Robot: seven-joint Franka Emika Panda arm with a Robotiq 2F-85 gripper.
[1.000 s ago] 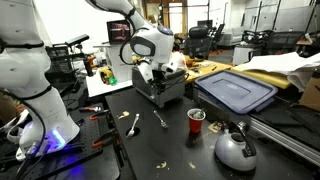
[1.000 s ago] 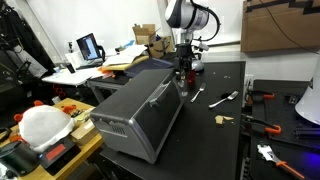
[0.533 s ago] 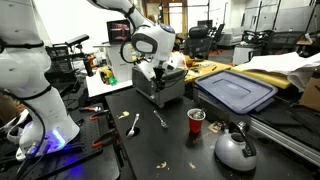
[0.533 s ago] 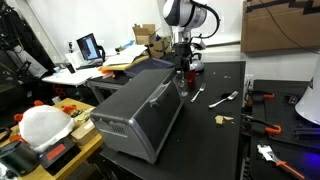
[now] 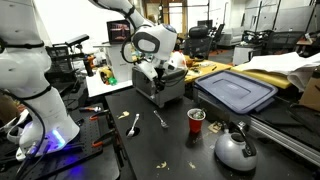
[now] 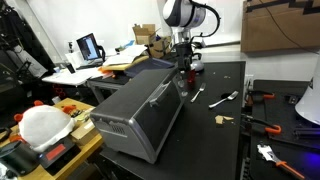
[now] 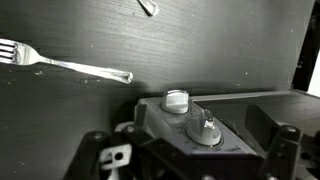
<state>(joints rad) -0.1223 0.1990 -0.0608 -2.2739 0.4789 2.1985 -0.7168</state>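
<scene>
**Asker:** Where is your gripper?

**Robot:** My gripper [image 7: 190, 165] hangs with its jaws spread wide and holds nothing. It is close above the grey toaster [image 7: 230, 108], at the end with the knob [image 7: 207, 131].

**Asker:** What lies nearby?

**Robot:** A fork [image 7: 68, 65] lies flat on the black table [image 7: 210, 45], just beside the toaster.

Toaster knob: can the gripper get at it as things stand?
Probably yes. The open gripper hangs just above the toaster. In the wrist view the knob sits bare between its fingers, and the fork lies off to the side.
</scene>
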